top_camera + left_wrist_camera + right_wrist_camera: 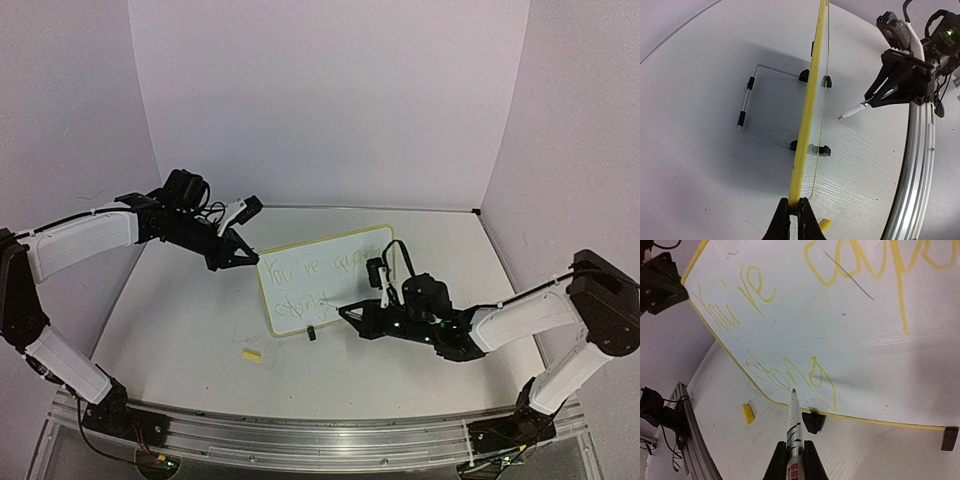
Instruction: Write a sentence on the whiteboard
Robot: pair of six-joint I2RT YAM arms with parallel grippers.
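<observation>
The whiteboard (335,262) stands tilted on the table on black clip feet (812,421). The sentence (790,374) is in yellow in two lines, "You're" plus a second word above and "strong" below. My left gripper (240,258) is shut on the board's yellow rim (809,100) at its upper left corner. My right gripper (345,312) is shut on a white marker (794,415). The marker's orange tip sits at the bottom line of writing. In the left wrist view the marker (855,110) shows a small gap from the board.
A yellow marker cap (252,354) lies on the table in front of the board's left corner and also shows in the right wrist view (747,412). A wire stand (747,105) props the board from behind. A metal rail (300,430) runs along the near edge.
</observation>
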